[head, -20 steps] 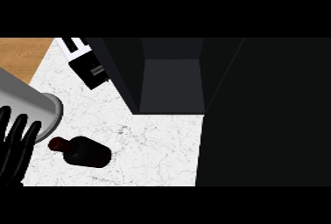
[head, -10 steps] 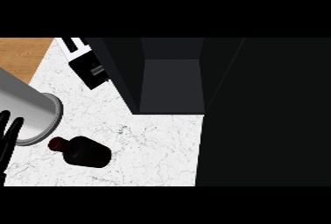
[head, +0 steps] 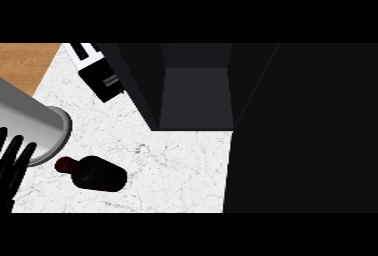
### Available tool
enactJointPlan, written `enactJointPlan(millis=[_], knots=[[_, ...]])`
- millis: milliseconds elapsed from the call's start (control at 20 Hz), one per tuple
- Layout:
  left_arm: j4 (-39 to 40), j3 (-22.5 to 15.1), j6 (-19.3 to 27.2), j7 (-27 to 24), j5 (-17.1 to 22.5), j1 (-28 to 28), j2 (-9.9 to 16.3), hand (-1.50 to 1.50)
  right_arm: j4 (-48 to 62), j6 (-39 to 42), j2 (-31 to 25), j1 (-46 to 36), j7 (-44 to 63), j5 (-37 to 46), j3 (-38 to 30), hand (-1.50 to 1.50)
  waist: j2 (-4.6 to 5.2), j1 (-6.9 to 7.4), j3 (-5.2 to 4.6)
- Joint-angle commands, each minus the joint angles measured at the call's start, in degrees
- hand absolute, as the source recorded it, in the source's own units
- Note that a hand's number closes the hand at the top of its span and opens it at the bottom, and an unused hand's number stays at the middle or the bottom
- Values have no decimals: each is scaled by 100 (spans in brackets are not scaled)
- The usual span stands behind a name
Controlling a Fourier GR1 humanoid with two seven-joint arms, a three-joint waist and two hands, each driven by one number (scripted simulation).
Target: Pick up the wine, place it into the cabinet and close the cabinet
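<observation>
One robot hand [head: 15, 160] visible, at view's left edge: black fingers straight and spread wide, holding nothing, grey cylinder behind it. Other robot hand not in view. Wine bottle [head: 94, 173] stands upright on white marble desk [head: 177, 165], just right of fingers, apart from them, neck pointing up. Cabinet [head: 196, 95] open, dark interior, beyond bottle.

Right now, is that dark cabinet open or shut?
Open. The cabinet shows its hollow grey inside, with nothing in it; the wine bottle sits outside on the counter.
</observation>
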Motion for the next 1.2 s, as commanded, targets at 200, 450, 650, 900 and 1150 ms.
enactJointPlan(millis=[200,450,650,900,1150], knots=[[1253,363,-754,-766,342,51,-64,-150,-805,55,16,205,371,-454,-211,-150,7,-24,3],[1546,347,-840,-1498,-148,254,-308,-150,-807,39,55,45,507,-268,-36,-150,4,-5,3],[2410,391,-821,-1837,-391,-252,-333,-150,-811,38,106,48,445,-339,-102,-150,12,-42,3],[2728,532,-1177,-1967,-114,-152,-252,-150,-1040,51,195,245,489,-219,4,-150,4,-42,4],[3041,584,-1590,-2521,-293,127,-203,-150,-931,16,208,76,507,-217,-81,-150,4,-16,5]])
